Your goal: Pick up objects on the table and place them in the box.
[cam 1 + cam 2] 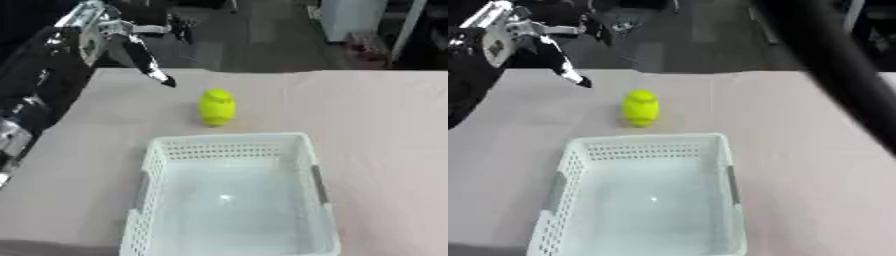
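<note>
Left hand (131, 45) partly cut off, yellow object (216, 106) beyond box (166, 150)

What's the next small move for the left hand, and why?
Probably bring the left hand down and to its right toward the yellow object. The hand hangs above the table's far left, fingers straight and holding nothing, apart from the object, which stands alone just beyond the white basket. The basket looks empty, so nothing is placed yet.

You've got a small bright-yellow tennis ball resting on the table, just beyond the far rim of the white perforated plastic box (233, 146), w/ nothing inside it.
</note>
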